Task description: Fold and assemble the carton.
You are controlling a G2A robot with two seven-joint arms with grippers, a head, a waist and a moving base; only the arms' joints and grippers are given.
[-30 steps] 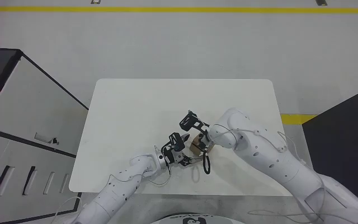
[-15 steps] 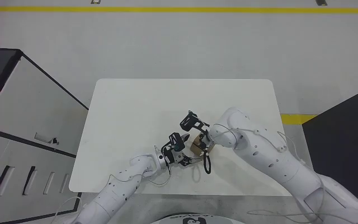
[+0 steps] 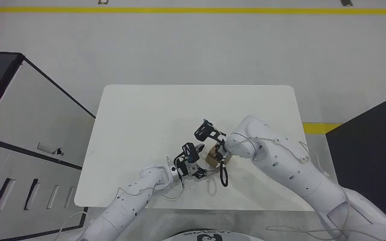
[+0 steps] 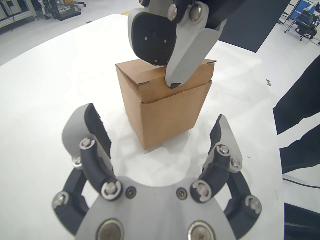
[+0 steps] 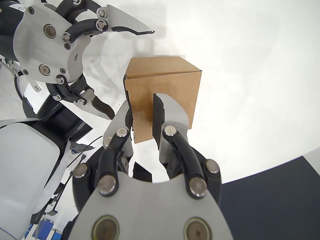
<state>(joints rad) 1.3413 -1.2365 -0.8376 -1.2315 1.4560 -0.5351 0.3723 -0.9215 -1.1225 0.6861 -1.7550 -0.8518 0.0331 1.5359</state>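
The brown carton (image 4: 165,116) stands upright on the white table (image 3: 139,120), toward the edge nearest the robot and about midway along it, well away from all four corners. From where I stand it looks folded into a box already. The top panel is down, but its front flap is not fully seated: a thin, ragged seam runs across the upper part of the face turned toward the left arm, and one top corner sticks up a little. The right gripper (image 5: 142,102) comes at the carton from above, on the side toward the table's right edge. Its fingers (image 5: 172,116) are drawn close together over the carton's upper edge. One pad lies on the top panel, and the other finger sits against the side just below, so a strip of cardboard is pinched between them. The left gripper (image 4: 158,129) is low over the table, just beside the carton on the side facing the table's left edge, pointing at it without touching it. Its fingers (image 4: 96,123) are spread wide apart, with bare table between each tip and the cardboard. The two grippers are close to each other, with only the carton between them.
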